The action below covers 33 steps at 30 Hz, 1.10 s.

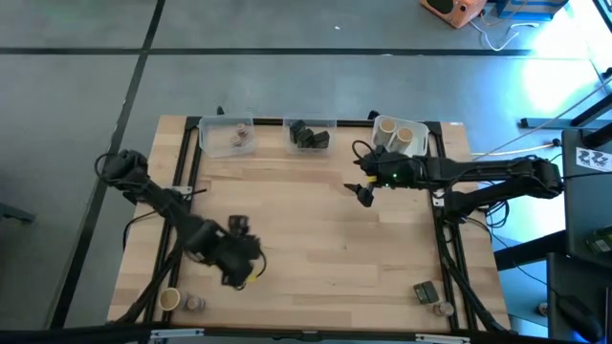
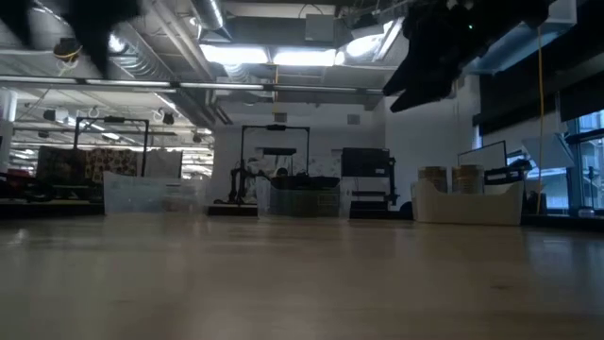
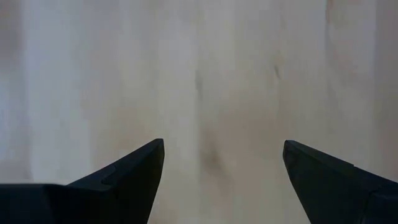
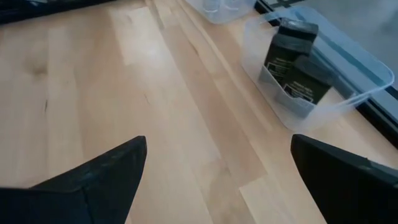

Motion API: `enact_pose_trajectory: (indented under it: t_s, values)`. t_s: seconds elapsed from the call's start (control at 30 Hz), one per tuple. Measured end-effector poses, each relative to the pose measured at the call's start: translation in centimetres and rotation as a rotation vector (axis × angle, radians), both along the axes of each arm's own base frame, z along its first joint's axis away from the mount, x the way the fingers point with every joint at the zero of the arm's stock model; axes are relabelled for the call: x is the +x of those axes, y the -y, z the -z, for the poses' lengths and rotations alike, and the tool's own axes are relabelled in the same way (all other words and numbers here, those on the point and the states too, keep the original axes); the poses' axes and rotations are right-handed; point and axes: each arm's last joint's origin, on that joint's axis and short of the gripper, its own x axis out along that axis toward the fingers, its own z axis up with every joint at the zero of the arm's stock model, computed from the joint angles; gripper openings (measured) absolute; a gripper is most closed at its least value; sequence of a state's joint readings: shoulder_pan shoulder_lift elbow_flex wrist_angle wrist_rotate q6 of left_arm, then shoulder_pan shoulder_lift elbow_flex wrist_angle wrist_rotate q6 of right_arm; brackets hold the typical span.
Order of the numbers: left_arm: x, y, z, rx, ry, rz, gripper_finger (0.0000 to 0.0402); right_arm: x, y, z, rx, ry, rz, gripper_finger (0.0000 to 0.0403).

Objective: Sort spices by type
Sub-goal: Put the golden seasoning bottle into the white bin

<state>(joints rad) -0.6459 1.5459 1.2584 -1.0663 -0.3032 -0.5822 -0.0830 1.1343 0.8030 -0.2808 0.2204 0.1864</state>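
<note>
Both grippers are open and hold nothing. In the high view my left gripper [image 1: 237, 272] hovers over the near left part of the table; its wrist view shows only bare wood between the fingers [image 3: 224, 146]. My right gripper [image 1: 363, 194] hangs over the far middle of the table, just in front of the tubs. A dark grey block [image 1: 425, 291] and a round jar [image 1: 443, 308] stand near the near right corner. A tan cylinder [image 1: 169, 300] and another round jar [image 1: 196, 304] stand near the near left corner.
Three clear tubs line the far edge: the left one [image 1: 228, 136] holds round jars, the middle one [image 1: 311, 134] [image 4: 298, 68] dark blocks, the right one [image 1: 402, 136] tan cylinders. Bare wood lies across the table's middle. Black rails run along both sides.
</note>
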Motion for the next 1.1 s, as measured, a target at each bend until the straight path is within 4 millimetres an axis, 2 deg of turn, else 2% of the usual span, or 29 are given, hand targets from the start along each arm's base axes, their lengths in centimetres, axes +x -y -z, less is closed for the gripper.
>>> enact_pose_trajectory:
  t_s: [0.27, 0.67, 0.8, 1.1]
  values:
    - [-4.6, 3.5, -0.5, -0.152, -0.171, -0.213, 0.0312, 0.1, 0.1, 0.9, 0.009, 0.053, 0.018, 0.0396]
    - [-10.9, 8.0, -0.5, -0.300, -0.362, -0.380, 0.0312, 1.4, 0.2, 1.1, 0.023, 0.132, 0.031, 0.0396]
    - [-12.7, 8.6, -0.2, -0.281, -0.372, -0.400, 0.0312, 2.1, 0.2, 1.9, 0.034, 0.115, 0.032, 0.0396]
    - [-14.4, 9.3, -0.2, -0.272, -0.375, -0.405, 0.0312, 2.9, 0.3, 3.3, 0.072, 0.067, 0.052, 0.0396]
